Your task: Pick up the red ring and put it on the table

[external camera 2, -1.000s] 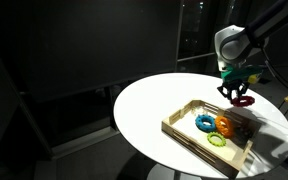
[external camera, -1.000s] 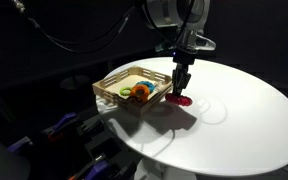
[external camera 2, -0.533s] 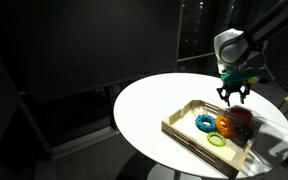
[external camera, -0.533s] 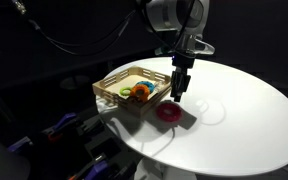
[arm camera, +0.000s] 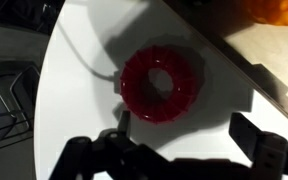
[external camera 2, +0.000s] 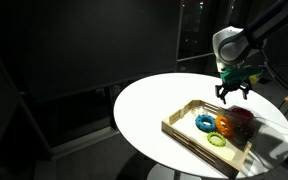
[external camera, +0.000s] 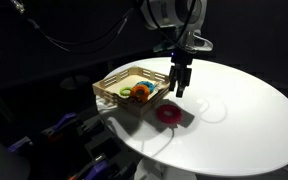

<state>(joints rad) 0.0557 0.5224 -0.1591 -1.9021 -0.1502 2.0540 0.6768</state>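
A: Whereabouts of the red ring (external camera: 167, 113)?
B: Flat on the white counter (external camera: 246, 112), hole up, just beside the wooden tray (external camera: 109, 92), outside it.
A: And the claw (external camera: 179, 92)?
B: Open and empty, hanging right above the red ring, clear of it; fingers (arm camera: 104, 150) spread wide in the wrist view.
A: Inside the tray?
B: An orange ring (external camera 2: 225, 125), a green ring (external camera 2: 216, 140), a blue ring (external camera 2: 204, 122).

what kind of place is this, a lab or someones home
Probably a lab or office, though the dark room hides much: a round white table set up with a wooden tray of toy rings, and loose cables overhead.
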